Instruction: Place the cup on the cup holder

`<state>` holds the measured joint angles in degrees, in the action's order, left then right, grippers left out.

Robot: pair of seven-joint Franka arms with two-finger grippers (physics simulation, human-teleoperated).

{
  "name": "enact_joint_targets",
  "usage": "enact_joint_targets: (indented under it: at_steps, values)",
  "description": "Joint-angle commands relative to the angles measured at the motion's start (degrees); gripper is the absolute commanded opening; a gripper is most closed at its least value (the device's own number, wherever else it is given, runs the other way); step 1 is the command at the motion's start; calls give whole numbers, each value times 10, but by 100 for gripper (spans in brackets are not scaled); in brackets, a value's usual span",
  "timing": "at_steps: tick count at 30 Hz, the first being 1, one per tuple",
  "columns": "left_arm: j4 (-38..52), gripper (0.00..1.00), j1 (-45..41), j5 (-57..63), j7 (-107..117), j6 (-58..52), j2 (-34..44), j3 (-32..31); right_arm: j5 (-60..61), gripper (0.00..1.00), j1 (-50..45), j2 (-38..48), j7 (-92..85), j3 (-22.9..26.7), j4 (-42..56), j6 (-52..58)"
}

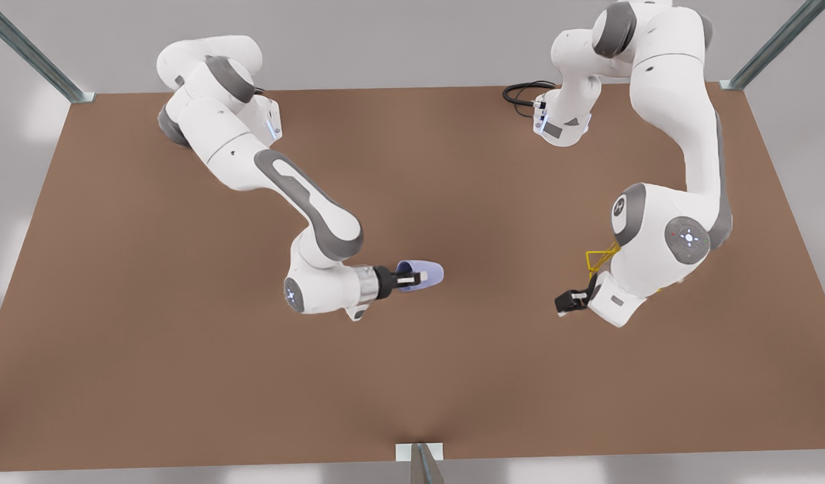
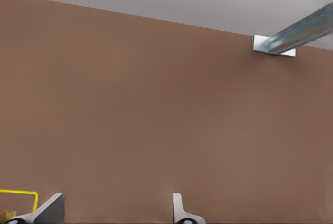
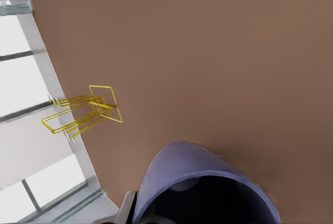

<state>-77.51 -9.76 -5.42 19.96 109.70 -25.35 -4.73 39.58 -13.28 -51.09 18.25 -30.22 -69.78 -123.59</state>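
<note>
My right pincer (image 1: 412, 276) grips the cup (image 1: 426, 274) above the bench (image 1: 453, 376); left pincer (image 1: 566, 302) waits apart beside the rack (image 1: 600, 259). Next: carry across.

Arm shells: glossy white, rounded segments.
Joints: grey bands and round grey caps with small pale markings.
Wrist flange: silver ring.
Claw bodies: black, with pale finger pads.
Cable: black loop at one arm's base.
</note>
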Motion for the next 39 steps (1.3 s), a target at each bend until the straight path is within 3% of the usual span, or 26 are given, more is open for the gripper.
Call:
enact_joint_targets:
  at_steps: [1, 4, 9, 13, 18, 20, 21, 22, 28, 31, 34, 37, 39]
  values:
    - [8, 100, -2, 9, 549, -46, 12, -34, 83, 21, -35, -29, 260, -1, 32, -100]
    - [19, 100, -10, 21, 979, -55, 24, -70, 131, 21, -90, -66, 260, -1, 50, -167]
    - [31, 100, -61, 74, 1129, -43, -10, -70, 124, 21, -148, -161, 250, 6, 125, -220]
    - [32, 100, -78, 71, 1196, -29, -25, -70, 91, 21, -157, -144, 250, 108, 126, -220]
    - [32, 100, -114, 96, 1300, -19, -34, -69, 80, 21, -147, -146, 231, 107, 109, -214]
    - [29, 100, -114, 110, 1339, -19, -35, -66, 79, 21, -141, -146, 205, 106, 99, -164]
    - [29, 100, -119, 119, 1359, -19, -37, -67, 78, 34, -138, -144, 197, 108, 99, -146]
    - [29, 100, -120, 120, 1363, -19, -39, -66, 71, 100, -138, -143, 198, 108, 98, -145]
    - [29, 100, -123, 153, 1441, -8, -69, -62, -21, 100, -74, -101, 116, 107, 46, -112]
    - [29, 100, -124, 148, 1451, 20, -86, -63, -105, 100, -13, -53, 122, 110, 49, -26]
    - [30, 100, -124, 148, 1450, 36, -105, -64, -270, 100, 64, 30, 90, 109, 49, 112]
    - [31, 100, -142, 152, 1428, 57, -116, -67, -363, 100, 152, 139, -5, 114, 47, 253]
    - [32, 100, -155, 152, 1418, 69, -129, -67, -389, 100, 141, 242, -320, 184, 40, 338]
